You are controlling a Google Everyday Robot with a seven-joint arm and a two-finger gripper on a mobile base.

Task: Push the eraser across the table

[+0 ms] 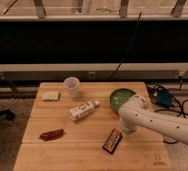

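Observation:
The eraser (pixel 112 140), a small flat black bar with an orange-red and white stripe, lies at an angle on the light wooden table (pixel 82 152), near the front and right of centre. My white arm comes in from the right. The gripper (pixel 127 129) is at the arm's end, low over the table, just right of and behind the eraser's far end, very close to it. I cannot tell whether it touches the eraser.
A white tube (pixel 83 110) lies mid-table. A white cup (pixel 71 86) and a pale beige block (pixel 50 95) sit at the back left. A reddish-brown oblong thing (pixel 52 134) lies front left. A green bowl (pixel 121 97) is behind the arm. Cables lie on the floor at right.

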